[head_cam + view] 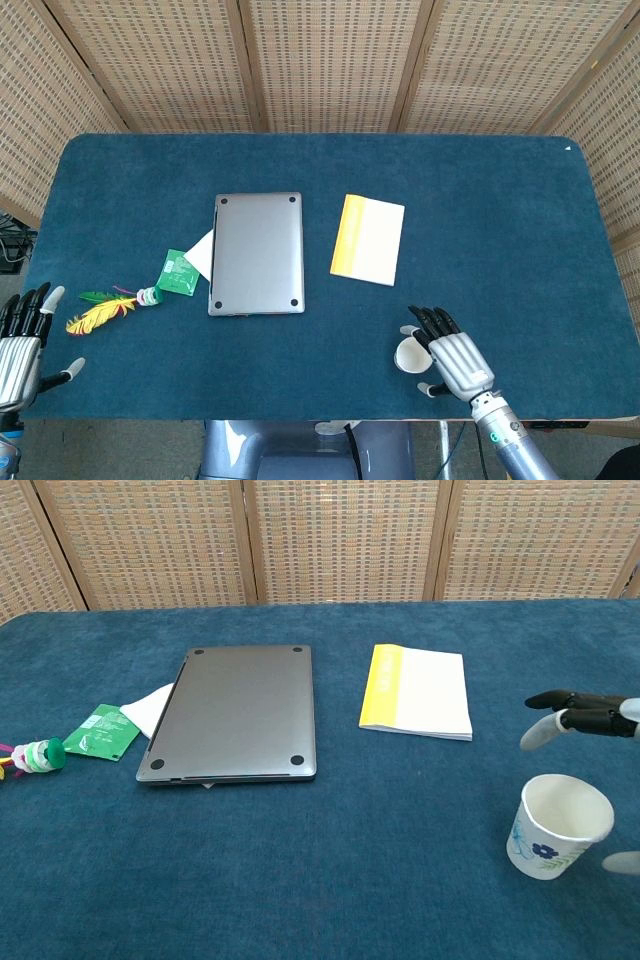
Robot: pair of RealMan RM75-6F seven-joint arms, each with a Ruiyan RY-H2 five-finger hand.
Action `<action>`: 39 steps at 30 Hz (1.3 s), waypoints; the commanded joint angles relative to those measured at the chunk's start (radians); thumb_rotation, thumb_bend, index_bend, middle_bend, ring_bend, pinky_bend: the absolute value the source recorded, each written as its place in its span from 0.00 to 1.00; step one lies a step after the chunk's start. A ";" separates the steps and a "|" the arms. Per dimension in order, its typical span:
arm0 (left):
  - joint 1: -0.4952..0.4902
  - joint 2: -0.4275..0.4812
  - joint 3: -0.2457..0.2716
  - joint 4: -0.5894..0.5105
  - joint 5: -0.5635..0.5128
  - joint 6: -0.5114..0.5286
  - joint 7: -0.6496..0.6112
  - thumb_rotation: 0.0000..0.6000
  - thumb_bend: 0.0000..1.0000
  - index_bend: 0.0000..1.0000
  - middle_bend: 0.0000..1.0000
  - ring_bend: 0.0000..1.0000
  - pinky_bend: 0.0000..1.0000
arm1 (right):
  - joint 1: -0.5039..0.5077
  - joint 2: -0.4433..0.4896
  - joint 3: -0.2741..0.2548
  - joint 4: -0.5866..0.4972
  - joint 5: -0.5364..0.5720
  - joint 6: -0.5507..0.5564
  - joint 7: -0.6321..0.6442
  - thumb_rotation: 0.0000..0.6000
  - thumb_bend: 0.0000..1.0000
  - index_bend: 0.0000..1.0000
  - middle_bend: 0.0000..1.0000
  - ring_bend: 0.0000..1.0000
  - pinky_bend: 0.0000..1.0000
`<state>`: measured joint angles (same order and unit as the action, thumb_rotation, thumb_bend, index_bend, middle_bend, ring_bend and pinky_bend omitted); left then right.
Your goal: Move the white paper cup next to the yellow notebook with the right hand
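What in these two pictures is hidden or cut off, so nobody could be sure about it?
- Cup: head view, right hand covers its side; touch unclear.
- Right hand: chest view, edge crops all but fingers.
- Left hand: head view, cropped; absent from chest view.
- Feather toy: chest view, edge-cropped.

- We see a staged test bench, not a home: a blue-carpeted table [480, 200] at frame centre.
- Woven wicker screens [330, 60] close off the top edge.
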<state>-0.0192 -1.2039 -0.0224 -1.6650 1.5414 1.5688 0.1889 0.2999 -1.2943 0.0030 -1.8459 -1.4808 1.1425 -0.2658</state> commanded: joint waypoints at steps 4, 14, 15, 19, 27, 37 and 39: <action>-0.002 -0.002 0.002 0.001 0.002 -0.004 0.005 1.00 0.15 0.00 0.00 0.00 0.00 | 0.015 -0.033 0.011 0.021 0.041 -0.017 -0.041 1.00 0.22 0.27 0.00 0.00 0.00; -0.005 -0.005 0.000 0.002 -0.004 -0.010 0.007 1.00 0.15 0.00 0.00 0.00 0.00 | 0.033 -0.087 0.020 0.063 0.087 -0.026 -0.094 1.00 0.23 0.31 0.00 0.00 0.00; -0.005 -0.005 0.000 0.002 -0.005 -0.010 0.007 1.00 0.15 0.00 0.00 0.00 0.00 | 0.034 -0.092 0.021 0.066 0.091 -0.025 -0.100 1.00 0.23 0.31 0.00 0.00 0.00; -0.004 -0.005 0.000 0.003 -0.006 -0.010 0.005 1.00 0.15 0.00 0.00 0.00 0.00 | 0.035 -0.103 0.024 0.069 0.097 -0.013 -0.110 1.00 0.23 0.34 0.00 0.00 0.00; -0.004 -0.005 0.000 0.003 -0.004 -0.009 0.004 1.00 0.15 0.00 0.00 0.00 0.00 | 0.036 -0.113 0.025 0.075 0.103 0.004 -0.112 1.00 0.23 0.45 0.00 0.00 0.00; -0.005 -0.006 -0.001 0.004 -0.006 -0.010 0.004 1.00 0.15 0.00 0.00 0.00 0.00 | 0.047 -0.114 0.040 0.065 0.092 0.009 -0.049 1.00 0.23 0.48 0.00 0.00 0.00; -0.005 -0.006 -0.001 0.004 -0.006 -0.010 0.004 1.00 0.15 0.00 0.00 0.00 0.00 | 0.057 -0.112 0.055 0.057 0.092 0.005 -0.020 1.00 0.23 0.48 0.00 0.00 0.00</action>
<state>-0.0245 -1.2099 -0.0231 -1.6607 1.5355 1.5591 0.1928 0.3480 -1.4086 0.0449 -1.7808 -1.3892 1.1516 -0.3074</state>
